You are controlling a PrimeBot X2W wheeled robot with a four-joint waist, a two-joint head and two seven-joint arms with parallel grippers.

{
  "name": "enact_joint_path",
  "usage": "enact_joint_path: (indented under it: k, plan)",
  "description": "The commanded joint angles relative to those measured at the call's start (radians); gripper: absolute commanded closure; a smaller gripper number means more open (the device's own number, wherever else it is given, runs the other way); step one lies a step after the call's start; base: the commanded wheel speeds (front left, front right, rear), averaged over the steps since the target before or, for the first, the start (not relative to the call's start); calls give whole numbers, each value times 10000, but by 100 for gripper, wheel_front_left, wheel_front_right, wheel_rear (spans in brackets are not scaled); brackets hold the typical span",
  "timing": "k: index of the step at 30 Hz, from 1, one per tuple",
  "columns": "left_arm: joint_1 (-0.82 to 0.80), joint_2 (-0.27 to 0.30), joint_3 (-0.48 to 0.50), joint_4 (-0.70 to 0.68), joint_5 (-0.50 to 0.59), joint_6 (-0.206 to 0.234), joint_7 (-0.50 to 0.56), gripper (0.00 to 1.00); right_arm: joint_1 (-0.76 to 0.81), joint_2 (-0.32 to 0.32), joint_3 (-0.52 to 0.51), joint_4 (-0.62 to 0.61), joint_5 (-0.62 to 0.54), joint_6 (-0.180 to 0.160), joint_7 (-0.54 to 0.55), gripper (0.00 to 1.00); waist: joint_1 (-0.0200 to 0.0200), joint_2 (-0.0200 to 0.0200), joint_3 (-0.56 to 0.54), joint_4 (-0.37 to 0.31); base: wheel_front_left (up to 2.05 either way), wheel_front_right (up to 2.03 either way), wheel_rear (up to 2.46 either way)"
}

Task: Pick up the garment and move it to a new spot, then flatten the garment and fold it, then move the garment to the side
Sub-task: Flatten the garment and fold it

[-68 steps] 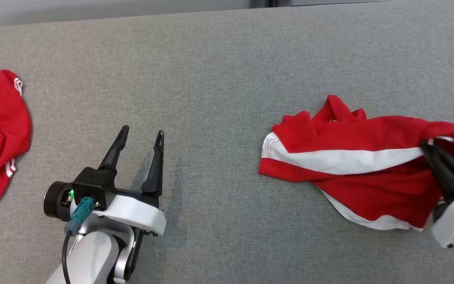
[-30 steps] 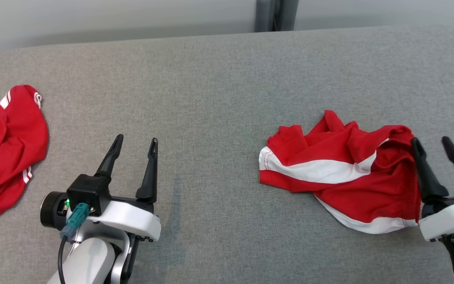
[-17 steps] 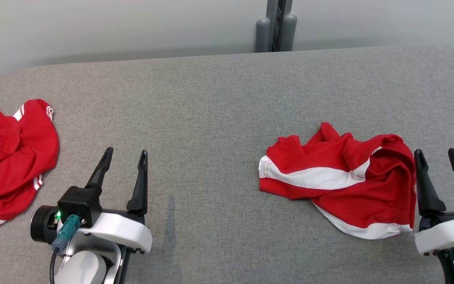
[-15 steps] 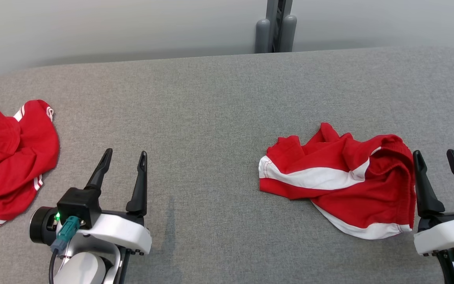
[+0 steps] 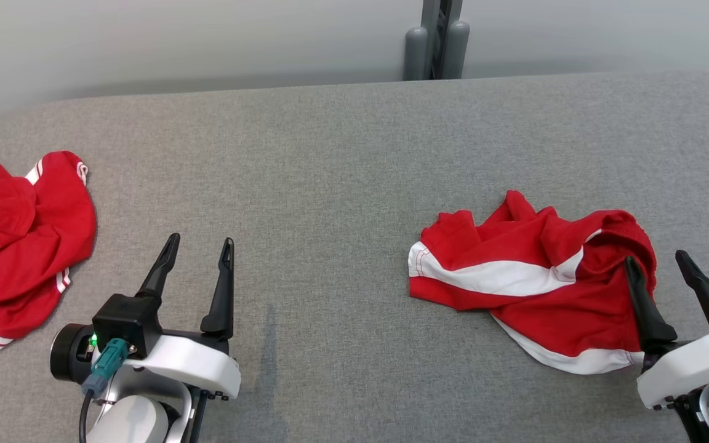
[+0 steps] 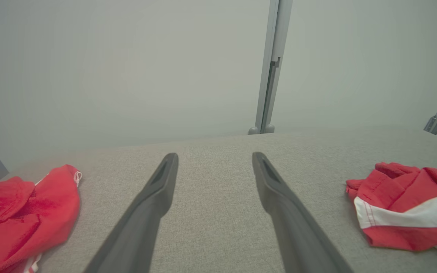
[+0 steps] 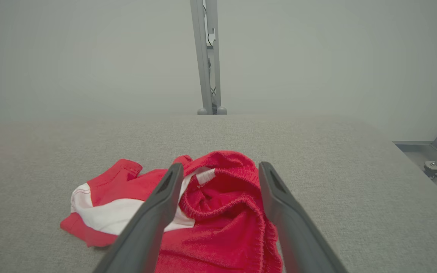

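landmark: crumpled red-and-white garment (image 5: 533, 289) on grey table (image 5: 330, 154)
left of garment: wide bare cloth, free as far as left gripper (image 5: 201, 239)
far left of garment: second red garment (image 5: 22, 240) blocked that end
behind garment: bare table, then post (image 5: 437, 40) at far edge
right of garment: right gripper (image 5: 655, 258), jaws spread, sat over garment's edge; bare strip beyond
front of garment: bare strip

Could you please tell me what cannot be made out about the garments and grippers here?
- Head view: the red garment on the left is cut off by the picture's left edge.
- Right wrist view: the near part of the striped garment is hidden by the fingers of the right gripper and the bottom edge.
- Head view: whether that gripper touches the cloth; one finger overlaps it.
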Motion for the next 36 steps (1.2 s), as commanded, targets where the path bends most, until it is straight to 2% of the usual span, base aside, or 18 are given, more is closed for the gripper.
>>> enact_joint_path:
  k: [1,6,14,21,22,23,24,25,30,36]
  plan:
    - [-128,26,-8,-38,36,59,-24,0,15,-207,160,90,-72,0,264,0,0,0,119,54,0,0,0]
    - [-286,-73,-87,-10,78,10,-75,0,105,-654,785,501,-110,-1,841,0,0,0,467,208,0,0,0]
    - [-520,-227,-132,152,70,-65,-201,0,-477,-1091,1226,958,-333,-1,743,0,0,0,906,370,0,0,0]
    - [-720,-292,-165,288,105,-108,-316,0,-1247,-1801,2033,1492,-750,-1,1048,0,0,0,1189,443,0,0,0]
    - [-757,-309,-179,304,113,-115,-320,0,-1337,-1833,2186,1591,-658,-1,1111,20,0,0,1214,452,0,0,0]
    - [-797,-317,-188,324,118,-125,-332,0,-1423,-1907,2300,1673,-636,-1,1200,60,0,0,1231,461,0,0,0]
    - [-830,-324,-193,344,111,-132,-336,0,-1501,-1968,2342,1703,-577,-3,1237,89,0,0,1246,467,0,0,0]
    - [-846,-335,-195,363,106,-136,-352,0,-1537,-2013,2399,1718,-487,-1,1320,100,0,0,1252,469,0,0,0]
    - [-743,-322,-140,463,32,-120,-423,0,-1317,-2057,2090,1239,90,-1,1545,100,0,0,1184,369,0,0,0]
    - [-630,-190,-113,436,22,-29,-378,0,-1078,-1711,1147,-247,1314,-1,1888,100,0,0,1037,7,0,0,0]
